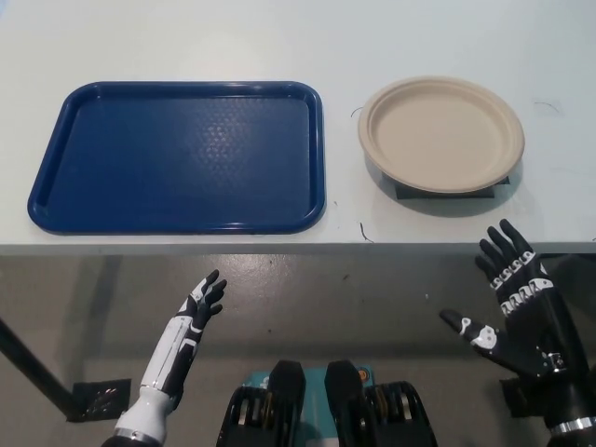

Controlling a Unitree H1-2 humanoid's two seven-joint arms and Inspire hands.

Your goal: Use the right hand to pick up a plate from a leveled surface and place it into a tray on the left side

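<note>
A beige round plate (pixel 440 133) rests on a small dark stand (pixel 453 190) at the right of the white table (pixel 279 37). A blue tray (pixel 182 156) lies flat on the table's left, with nothing in it. My black right hand (pixel 515 312) hovers below the table's front edge, under the plate, its fingers spread and holding nothing. My white left hand (pixel 198 309) hangs low at the lower left, beneath the tray's near edge, also open.
The table's front edge (pixel 279 248) runs across the middle of the view. Below it is grey floor, with a dark bar (pixel 37 377) at the lower left.
</note>
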